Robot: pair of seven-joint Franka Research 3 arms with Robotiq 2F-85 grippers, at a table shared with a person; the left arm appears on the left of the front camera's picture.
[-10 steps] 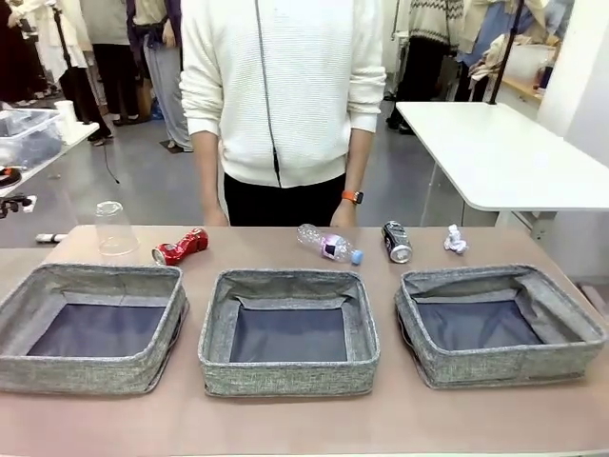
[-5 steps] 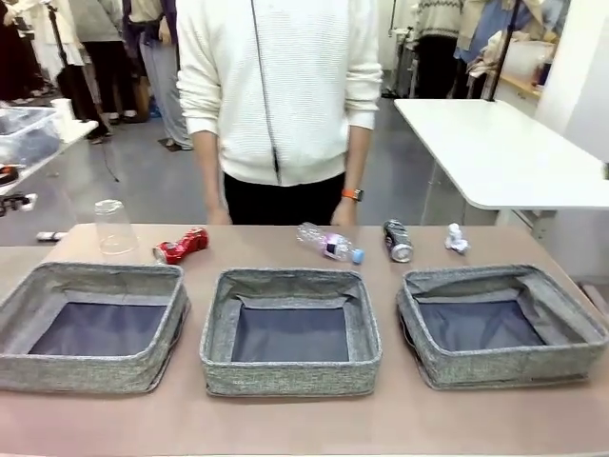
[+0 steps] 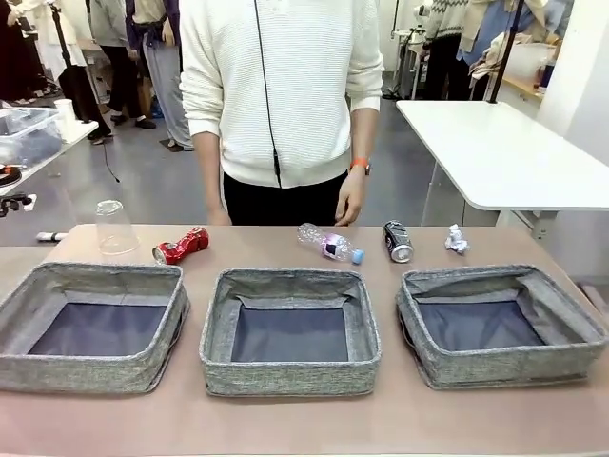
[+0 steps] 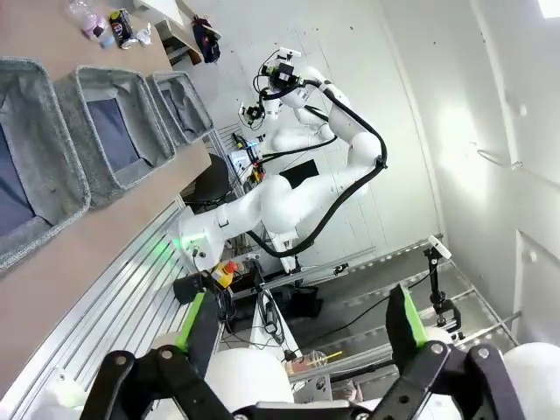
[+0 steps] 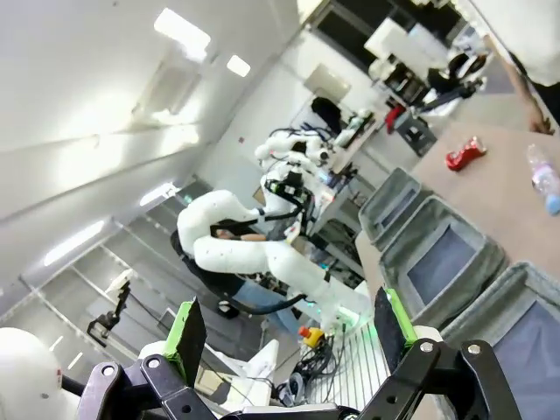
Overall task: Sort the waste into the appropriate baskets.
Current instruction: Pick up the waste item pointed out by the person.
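The waste lies in a row along the far side of the table: a clear plastic cup (image 3: 114, 228), a crushed red can (image 3: 181, 246), a clear bottle with a blue cap (image 3: 328, 244), a dark can (image 3: 397, 241) and a white paper wad (image 3: 456, 239). Nearer stand three grey baskets, left (image 3: 90, 276), middle (image 3: 285, 279) and right (image 3: 500, 276), each showing a bare dark bottom. My left gripper (image 4: 296, 337) is open, high above and off the table's edge. My right gripper (image 5: 289, 337) is open too, held in the air far from the red can (image 5: 465, 153) and bottle (image 5: 544, 175).
A person in a white zip sweater stands at the far edge, one hand (image 3: 350, 202) hanging above the table near the bottle. A white table (image 3: 504, 152) stands at back right. Bare tabletop (image 3: 285, 419) runs in front of the baskets.
The person's hand with the orange watch has lifted off the table edge. The waste and baskets have not moved, and both grippers stay open.
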